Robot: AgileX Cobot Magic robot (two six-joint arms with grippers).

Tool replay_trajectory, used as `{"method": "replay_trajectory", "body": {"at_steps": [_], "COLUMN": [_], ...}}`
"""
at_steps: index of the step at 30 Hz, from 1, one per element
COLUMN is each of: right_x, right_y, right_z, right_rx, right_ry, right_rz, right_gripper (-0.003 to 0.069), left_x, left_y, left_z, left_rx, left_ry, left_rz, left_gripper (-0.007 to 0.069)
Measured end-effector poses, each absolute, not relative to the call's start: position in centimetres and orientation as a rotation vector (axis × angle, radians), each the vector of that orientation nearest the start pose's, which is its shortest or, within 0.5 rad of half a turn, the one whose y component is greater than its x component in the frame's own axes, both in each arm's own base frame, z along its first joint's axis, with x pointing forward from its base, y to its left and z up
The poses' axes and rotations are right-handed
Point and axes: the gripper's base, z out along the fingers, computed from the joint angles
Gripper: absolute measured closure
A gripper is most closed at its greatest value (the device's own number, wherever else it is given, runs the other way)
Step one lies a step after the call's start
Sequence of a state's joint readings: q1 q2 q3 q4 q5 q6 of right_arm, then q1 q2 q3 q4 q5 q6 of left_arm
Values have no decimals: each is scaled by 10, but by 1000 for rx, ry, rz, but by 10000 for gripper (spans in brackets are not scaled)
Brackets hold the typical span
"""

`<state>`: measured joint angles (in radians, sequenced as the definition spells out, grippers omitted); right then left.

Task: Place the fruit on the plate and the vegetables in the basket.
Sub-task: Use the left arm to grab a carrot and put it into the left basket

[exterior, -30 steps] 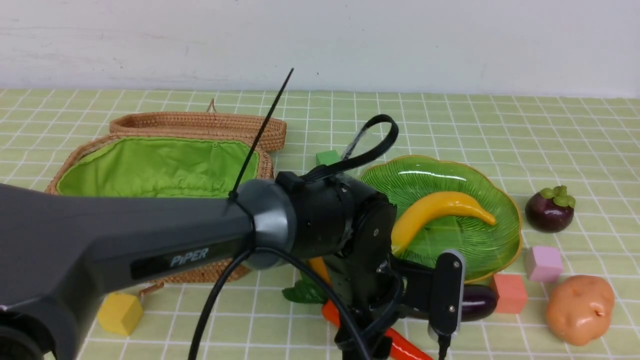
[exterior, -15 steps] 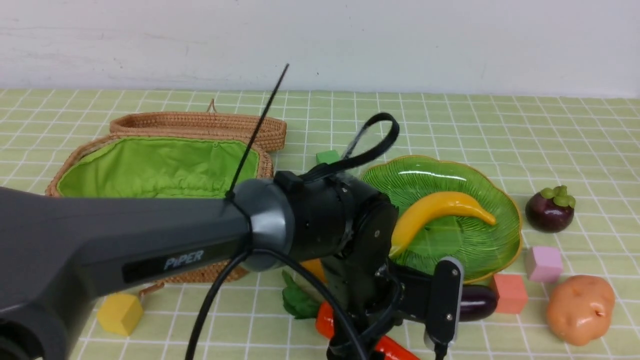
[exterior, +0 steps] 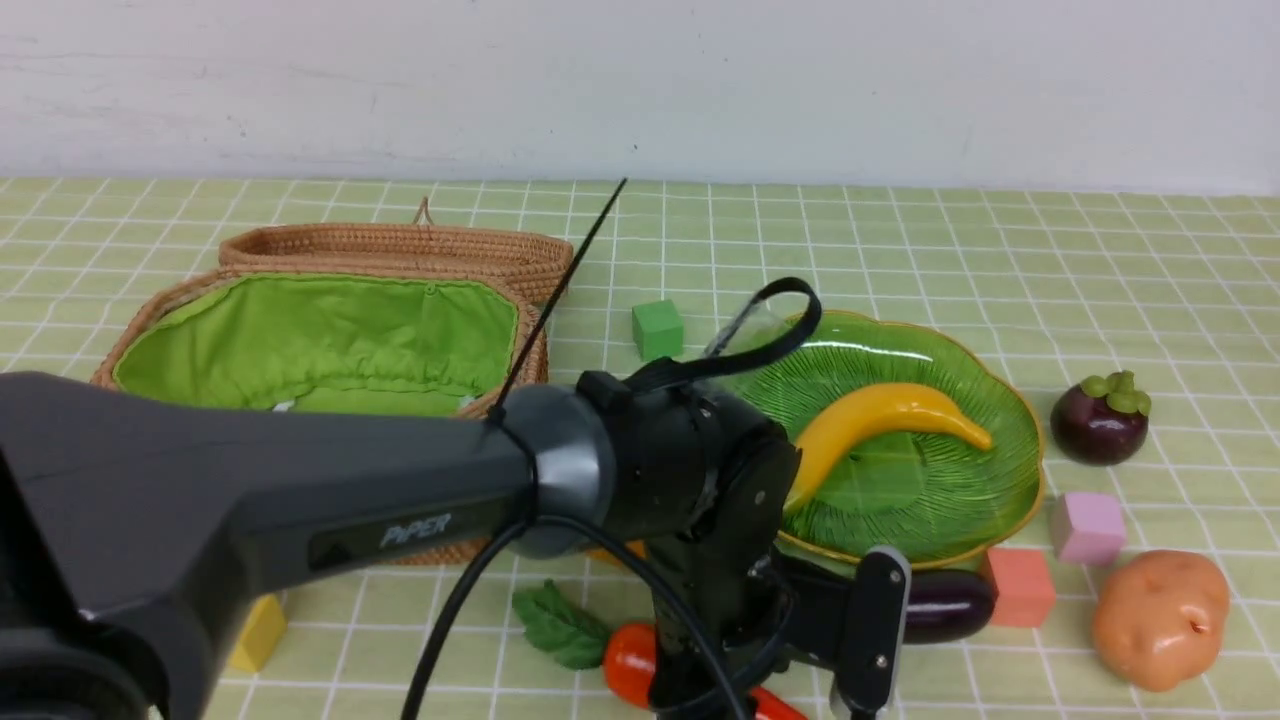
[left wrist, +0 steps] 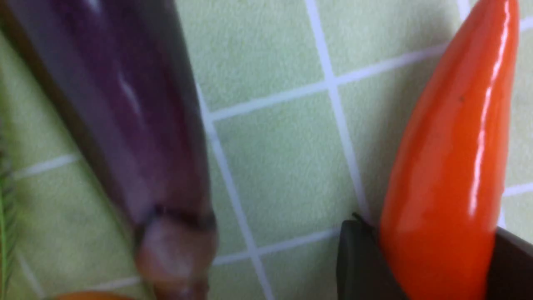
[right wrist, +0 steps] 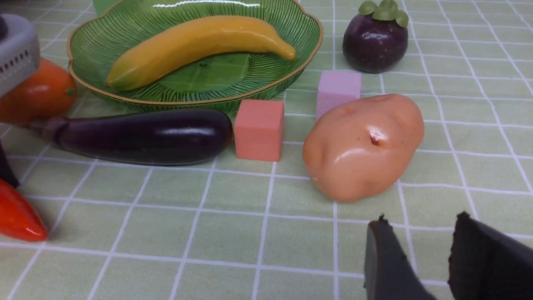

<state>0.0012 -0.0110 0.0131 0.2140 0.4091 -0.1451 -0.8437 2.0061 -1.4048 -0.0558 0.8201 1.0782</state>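
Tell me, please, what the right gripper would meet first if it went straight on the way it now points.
Probably the potato, which lies just ahead of the right gripper in its wrist view, a little off-centre from the open jaws. Depth is unclear, so it might only graze it.

The left arm (exterior: 250, 480) is a thick matte dark-grey tube with pale "PiPER" lettering (exterior: 415, 530), a silver-grey collar (exterior: 555, 470) and a black wrist (exterior: 690, 455). A black cable (exterior: 450, 620) runs under it (a thin cable tie (exterior: 560, 290) sticks up). The right hand (right wrist: 420, 225) has dark wedge-shaped fingers (right wrist: 387, 266).
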Motion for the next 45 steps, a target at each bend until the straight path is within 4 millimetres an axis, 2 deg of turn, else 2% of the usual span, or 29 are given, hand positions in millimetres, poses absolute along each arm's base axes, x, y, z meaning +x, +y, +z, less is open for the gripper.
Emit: {"method": "replay_trajectory", "body": {"at_steps": [3,5,8,9,11,13,14,15,16,18,19,22,23,24,28,32,40,43,44,45], "right_x": [51,51,51,51,51,51,51,51,51,51,51,51,51,51,51,51,51,51,51,51], "right_y": [8,8,8,8,8,8,8,8,8,8,8,8,8,8,8,8,8,8,8,8], "right_z": [173,173,173,173,173,173,173,173,173,173,173,173,173,173,173,173,173,173,173,173], "right_rx": [-10,-10,-10,-10,-10,-10,-10,-10,-10,-10,-10,-10,-10,-10,-10,-10,-10,-10,-10,-10], "right_ry": [1887,1887,1887,1887,1887,1887,1887,1887,1887,1887,1887,1887,1887,1887,1887,1887,1887,1887,1887,1887], "right_rz": [116,116,116,116,116,116,116,116,116,116,116,116,116,116,116,116,116,116,116,116], "right_gripper": [419,419,419,419,419,419,419,419,419,419,419,419,419,419,419,419,419,419,419,419], "left_x": [259,250,236,235,241,255,266,269,288,301,319,352,354,369,389,398,399,399,399,398], "left_y": [-301,-298,-287,-279,-257,-232,-219,-213,-191,-178,-158,-130,-126,-117,-104,-103,-104,-104,-104,-104], "left_z": [196,221,275,298,333,358,367,370,378,378,374,350,348,331,302,293,293,293,293,294], "left_rx": [-2748,-2735,-2636,-2600,-2538,-2474,-2426,-2404,-2316,-2265,-2190,-2100,-2084,-2044,-1994,-2016,-1965,-1915,-1912,-1893], "left_ry": [-2012,-2094,-2345,-2449,-2609,-2723,-2779,-2804,-2881,-2911,-2935,-2888,-2891,-2865,-2774,-2740,-2807,-2846,-2849,-2865], "left_rz": [61,102,164,159,60,-107,-192,-212,-325,-379,-444,-520,-522,-532,-617,-686,-672,-662,-661,-657], "left_gripper": [319,319,319,319,319,319,319,319,319,319,319,319,319,319,319,319,305,178,160,96]}}
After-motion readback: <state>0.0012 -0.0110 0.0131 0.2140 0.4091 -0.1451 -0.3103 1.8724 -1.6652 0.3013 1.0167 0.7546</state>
